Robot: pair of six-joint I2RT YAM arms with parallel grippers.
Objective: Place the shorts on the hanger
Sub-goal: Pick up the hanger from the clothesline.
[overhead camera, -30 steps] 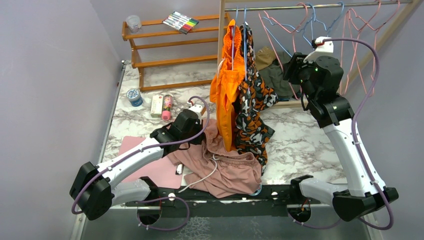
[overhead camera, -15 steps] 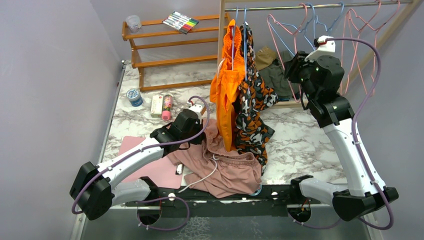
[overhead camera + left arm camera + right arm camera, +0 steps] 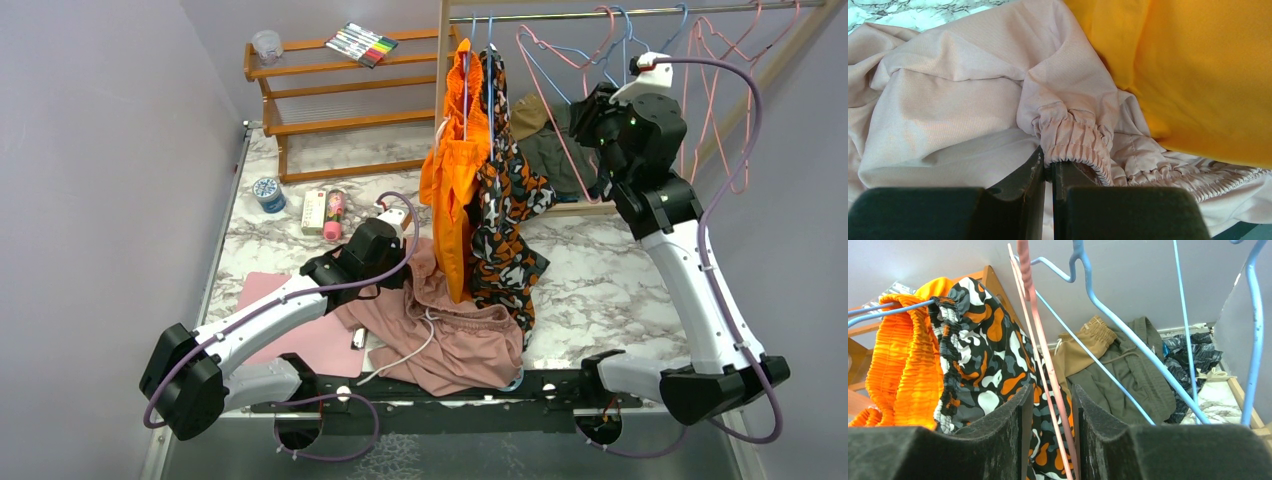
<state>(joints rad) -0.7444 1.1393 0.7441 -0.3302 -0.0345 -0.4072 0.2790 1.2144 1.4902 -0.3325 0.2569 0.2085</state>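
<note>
The shorts (image 3: 948, 100), soft dusty-pink cloth, lie crumpled ahead of the left gripper (image 3: 1048, 167), whose jaws are clenched on a puckered fold of the elastic waistband (image 3: 1073, 140). The left arm (image 3: 265, 315) reaches low and forward. The right arm (image 3: 690, 280) rears high. The hanger (image 3: 1023, 260), thin pink wire, passes between the jaws of the right gripper (image 3: 1052, 400); whether they pinch it I cannot tell.

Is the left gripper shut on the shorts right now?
Shut. The left gripper has its jaws nearly touching, pinching a gathered fold of the shorts at the elastic waistband.
</note>
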